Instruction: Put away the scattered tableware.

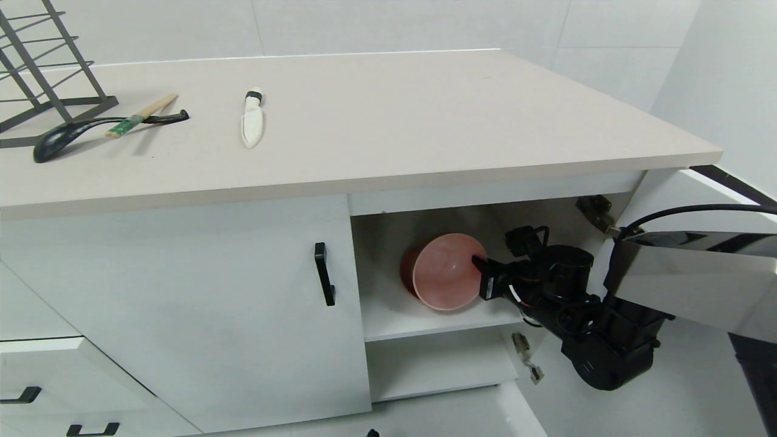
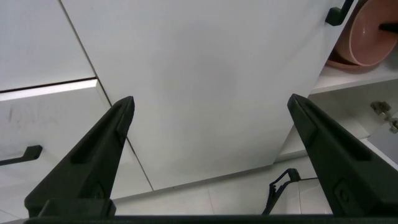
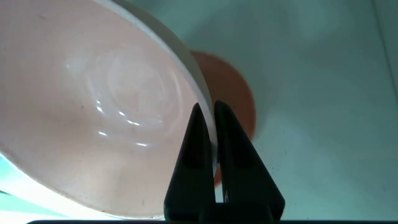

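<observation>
Bowl (image 1: 443,273) stands on edge on the open cabinet's upper shelf (image 1: 425,321), with the right gripper (image 1: 478,263) pinching its rim at 3 o'clock. Left gripper (image 2: 211,99) is spread wide, facing the closed door (image 2: 205,81).

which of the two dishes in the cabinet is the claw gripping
The paler pink bowl in front, rim pinched by the right claw; the darker red plate sits behind it, ungripped.

Bowl (image 1: 446,273) on the upper shelf (image 1: 419,321) inside the cabinet (image 1: 212,303) beneath the worktop (image 1: 425,109); ladle (image 1: 54,142) on the worktop's left, just before the rack (image 1: 91,108)
</observation>
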